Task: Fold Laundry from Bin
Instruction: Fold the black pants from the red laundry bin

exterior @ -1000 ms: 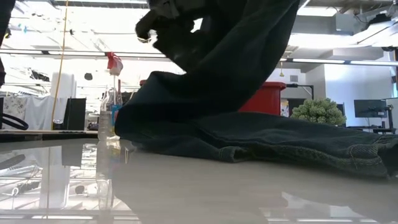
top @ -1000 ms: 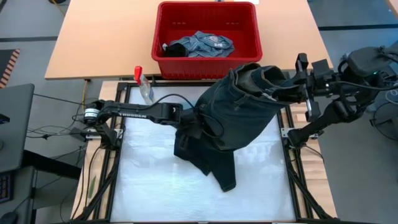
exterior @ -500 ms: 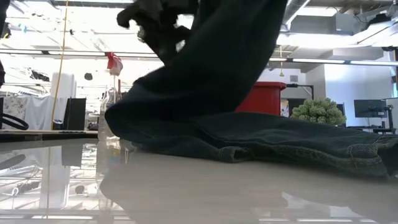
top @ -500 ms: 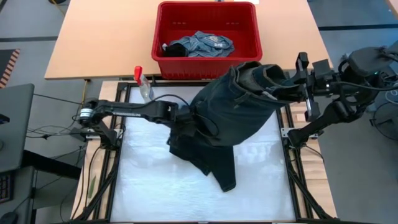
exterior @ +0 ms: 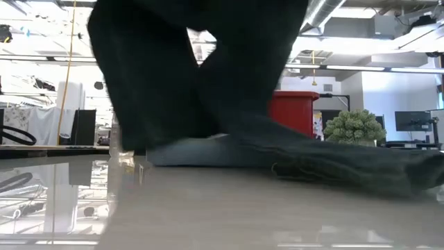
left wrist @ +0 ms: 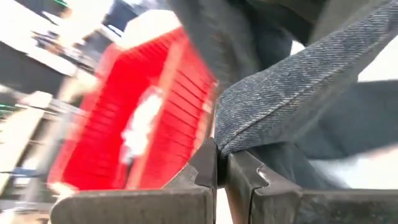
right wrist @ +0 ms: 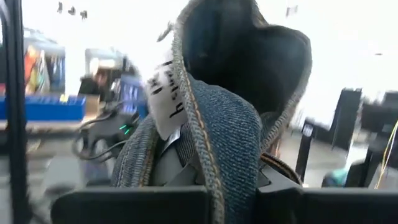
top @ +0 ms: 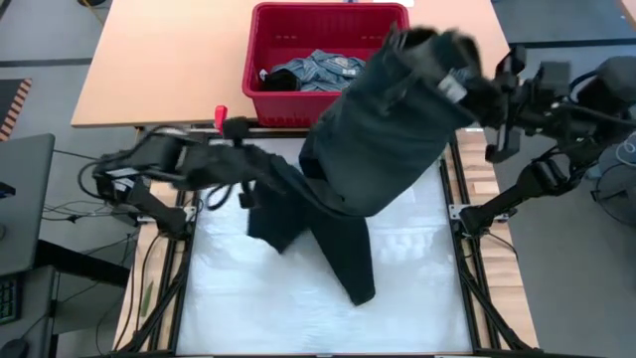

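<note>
White matting (top: 248, 308) covers the work table, and a tan wooden table (top: 159, 70) stands behind it at twelve o'clock. One red bin (top: 298, 99) sits on that wooden table; inside it lies one faded grey-blue denim garment (top: 320, 70) beside a scrap of black cloth (top: 273, 78). One dark denim garment (top: 383, 129), apparently a pair of jeans, hangs between the two arms, a leg trailing onto the matting toward six o'clock. At about nine o'clock of it, the left gripper (left wrist: 217, 171) has its jaws pinched closed on a folded hem of this dark garment. At about two o'clock, the right gripper (top: 467, 89) is clamped on the waistband, where a white label (right wrist: 163, 93) shows. One fuzzy green ball (exterior: 355, 126) sits in the low view near the bin.
</note>
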Tool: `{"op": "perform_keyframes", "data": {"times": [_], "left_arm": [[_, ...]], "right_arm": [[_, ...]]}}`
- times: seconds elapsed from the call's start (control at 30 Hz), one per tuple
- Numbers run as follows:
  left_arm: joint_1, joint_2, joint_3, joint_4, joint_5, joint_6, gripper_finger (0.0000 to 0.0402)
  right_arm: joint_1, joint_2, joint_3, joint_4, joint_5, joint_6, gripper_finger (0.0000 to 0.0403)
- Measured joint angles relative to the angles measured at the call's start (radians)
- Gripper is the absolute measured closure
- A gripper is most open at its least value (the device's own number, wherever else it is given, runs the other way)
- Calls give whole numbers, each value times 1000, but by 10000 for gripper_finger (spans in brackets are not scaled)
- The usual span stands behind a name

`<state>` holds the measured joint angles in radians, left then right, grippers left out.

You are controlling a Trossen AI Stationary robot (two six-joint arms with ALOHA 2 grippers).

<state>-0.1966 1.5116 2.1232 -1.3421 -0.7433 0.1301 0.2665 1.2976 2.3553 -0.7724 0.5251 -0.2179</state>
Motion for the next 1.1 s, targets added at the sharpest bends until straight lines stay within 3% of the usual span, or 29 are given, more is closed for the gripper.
{"op": "perform_keyframes", "data": {"times": [0.17,0.23,0.3,0.37,0.5,0.57,0.67,0.73,0.93,1.1], "left_arm": [[-163,-3,104,43,-360,-7,401],[-211,-1,105,90,-436,-3,401],[-245,19,105,119,-449,-12,401],[-272,56,104,127,-428,-29,401],[-325,142,102,120,-201,33,398],[-348,186,102,129,-210,77,386],[-376,226,101,126,-320,94,349],[-387,236,102,127,-315,68,319],[-293,236,127,21,97,-201,236],[-269,237,112,-1,121,-273,182]], "right_arm": [[0,-1,-24,197,1,-97,362],[0,3,-25,229,3,-115,362],[0,13,-25,259,7,-133,362],[0,20,-26,277,17,-154,362],[0,28,-27,282,26,-160,362],[0,27,-27,285,36,-161,362],[0,23,-27,287,60,-161,362],[0,17,-27,278,62,-160,362],[0,8,-27,262,108,-157,363],[0,4,-27,256,125,-150,363]]}}
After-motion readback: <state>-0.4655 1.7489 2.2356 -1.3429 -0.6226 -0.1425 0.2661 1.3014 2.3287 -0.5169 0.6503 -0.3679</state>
